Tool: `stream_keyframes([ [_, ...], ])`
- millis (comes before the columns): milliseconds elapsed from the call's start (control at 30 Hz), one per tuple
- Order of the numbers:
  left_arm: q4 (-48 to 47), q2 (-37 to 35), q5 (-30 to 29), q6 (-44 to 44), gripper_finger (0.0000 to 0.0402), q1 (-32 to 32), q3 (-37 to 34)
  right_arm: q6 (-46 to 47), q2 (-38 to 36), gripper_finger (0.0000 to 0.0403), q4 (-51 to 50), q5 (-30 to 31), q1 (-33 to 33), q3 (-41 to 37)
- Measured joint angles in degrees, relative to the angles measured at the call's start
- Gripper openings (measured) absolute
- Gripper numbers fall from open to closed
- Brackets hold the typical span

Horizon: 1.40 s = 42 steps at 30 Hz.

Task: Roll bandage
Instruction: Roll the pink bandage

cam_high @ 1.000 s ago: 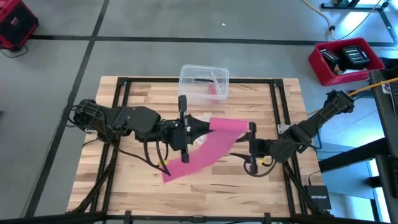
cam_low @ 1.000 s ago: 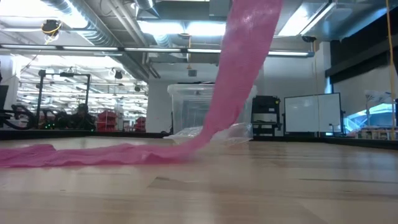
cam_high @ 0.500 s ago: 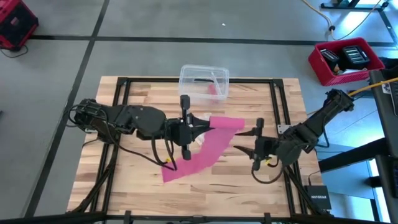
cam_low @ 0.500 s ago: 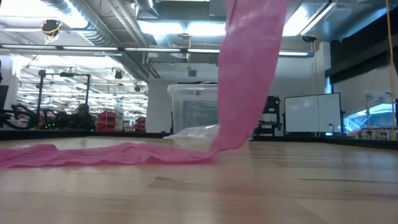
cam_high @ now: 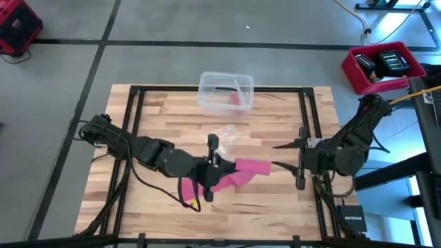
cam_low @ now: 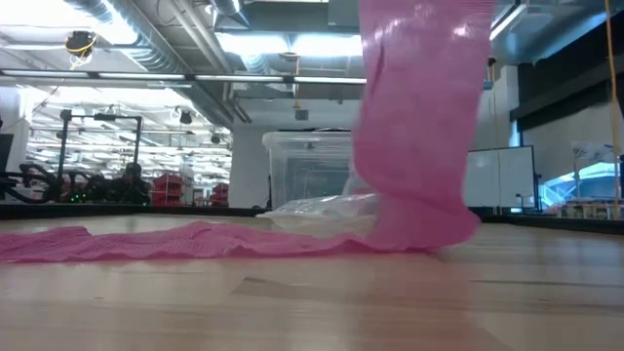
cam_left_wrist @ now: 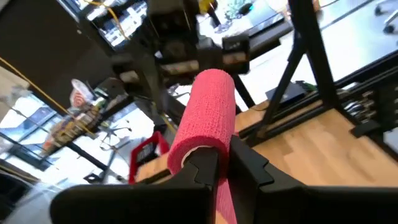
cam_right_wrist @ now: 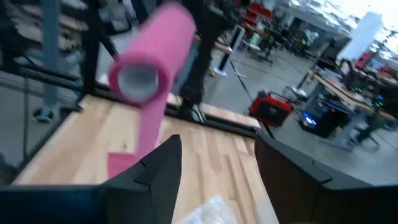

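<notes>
The bandage is a pink cloth strip, partly wound into a roll [cam_high: 251,167] with a hollow core [cam_right_wrist: 140,78]. My left gripper [cam_high: 224,165] is shut on the roll's end above the middle of the table. The unwound strip [cam_low: 419,117] hangs from the roll. Its lower bend [cam_low: 419,232] and its tail [cam_low: 146,242] lie on the table. My right gripper [cam_high: 277,156] stands open to the right of the roll, facing its free end, touching nothing. My left gripper holds the roll by the end nearest it [cam_left_wrist: 205,146], coming level from the table's left and along the roll's length. Pink cloth [cam_left_wrist: 222,196] shows between the two shut fingers. The roll sticks out level beyond the fingertips, lifted clear, with the strip hanging slack below.
A clear plastic box [cam_high: 226,89] stands at the table's far edge. A crumpled clear wrapper [cam_high: 227,138] lies just beyond the roll. Black frame rails [cam_high: 306,117] run along the table's sides. A red bin [cam_high: 382,67] sits on the floor at the far right.
My left gripper has carried the roll down and toward the table's near edge, rolling its wrist. The hanging strip has gone slack and more of it has gathered on the table. My right gripper has drawn back toward the right edge and risen, staying open.
</notes>
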Motion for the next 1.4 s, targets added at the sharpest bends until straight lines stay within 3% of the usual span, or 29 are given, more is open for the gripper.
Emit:
stream_keyframes([
  [267,7.00,-0.02,-3.26,-2.49,0.0013,-0.57,-3.05,-8.40,3.21,0.0207,7.94,1.98,2.29,-0.02],
  [567,7.75,-0.08,-3.38,-4.23,0.0013,-0.76,-3.08,-19.61,3.84,0.0207,13.84,4.40,2.16,0.15],
  [1033,7.14,0.06,-3.35,-4.34,0.0013,-0.64,-3.08,-20.33,4.63,0.0205,14.54,1.77,1.02,0.48],
  [1400,4.96,0.24,-3.20,-4.32,0.0013,-1.22,-3.08,-21.56,4.63,0.0142,14.15,0.33,1.00,0.48],
])
